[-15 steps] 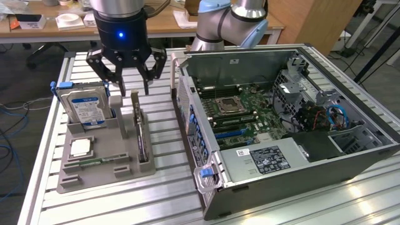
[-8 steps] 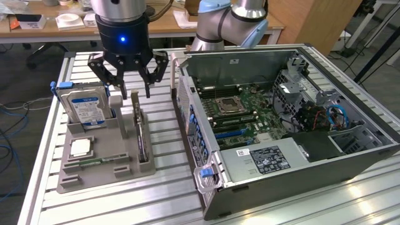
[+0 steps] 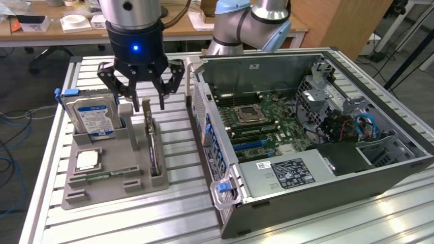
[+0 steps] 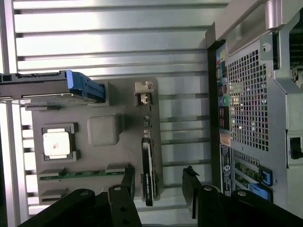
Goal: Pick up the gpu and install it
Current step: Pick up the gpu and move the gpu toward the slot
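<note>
Exterior view: hangs over the grey holder (image 3: pixel 101 189) with claw (image 3: pixel 150 104) spread wide, gripping nothing. Keeps the gpu (image 3: pixel 154 147) on edge in the holder's long slot, hard drive (image 3: pixel 95 114) upright in the next. Wrist view: straddles the gpu (image 4: pixel 147 175) with claw (image 4: pixel 158 182) fingers apart.

No text is legible: the blue hard drive label (image 3: pixel 92 115) and black power supply label (image 3: pixel 293 173) are too small to read.

Grey plastic tray (image 3: pixel 129 170) and open grey computer case (image 3: pixel 305 208) on a slatted aluminium table (image 3: pixel 183 216).
The tray lies to the exterior view's left; the thin black gpu card (image 3: pixel 154 152) stands in its case-side slot.
</note>
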### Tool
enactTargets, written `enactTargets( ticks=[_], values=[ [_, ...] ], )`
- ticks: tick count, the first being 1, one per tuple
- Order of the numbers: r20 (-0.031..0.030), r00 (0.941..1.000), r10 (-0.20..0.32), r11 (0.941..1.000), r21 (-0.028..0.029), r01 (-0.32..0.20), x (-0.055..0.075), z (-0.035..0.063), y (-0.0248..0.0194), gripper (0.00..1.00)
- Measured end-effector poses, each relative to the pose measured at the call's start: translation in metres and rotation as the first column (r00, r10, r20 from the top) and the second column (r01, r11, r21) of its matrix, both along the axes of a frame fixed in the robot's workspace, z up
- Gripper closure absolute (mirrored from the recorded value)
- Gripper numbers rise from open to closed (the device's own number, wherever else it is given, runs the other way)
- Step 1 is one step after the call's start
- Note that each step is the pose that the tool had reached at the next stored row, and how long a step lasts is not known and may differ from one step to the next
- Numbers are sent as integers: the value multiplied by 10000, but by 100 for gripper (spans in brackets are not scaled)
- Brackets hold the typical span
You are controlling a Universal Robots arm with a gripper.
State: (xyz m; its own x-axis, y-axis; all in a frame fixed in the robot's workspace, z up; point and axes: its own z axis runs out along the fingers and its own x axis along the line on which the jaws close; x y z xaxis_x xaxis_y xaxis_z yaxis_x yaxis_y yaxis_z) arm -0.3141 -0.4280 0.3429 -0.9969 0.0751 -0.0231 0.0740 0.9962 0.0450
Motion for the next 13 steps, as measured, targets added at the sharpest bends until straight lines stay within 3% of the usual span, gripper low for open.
enactTargets(
  ticks=[13],
  values=[
    [2, 10000, 1, 10000, 1, -1, 33, -93, -76, 47]
  ],
)
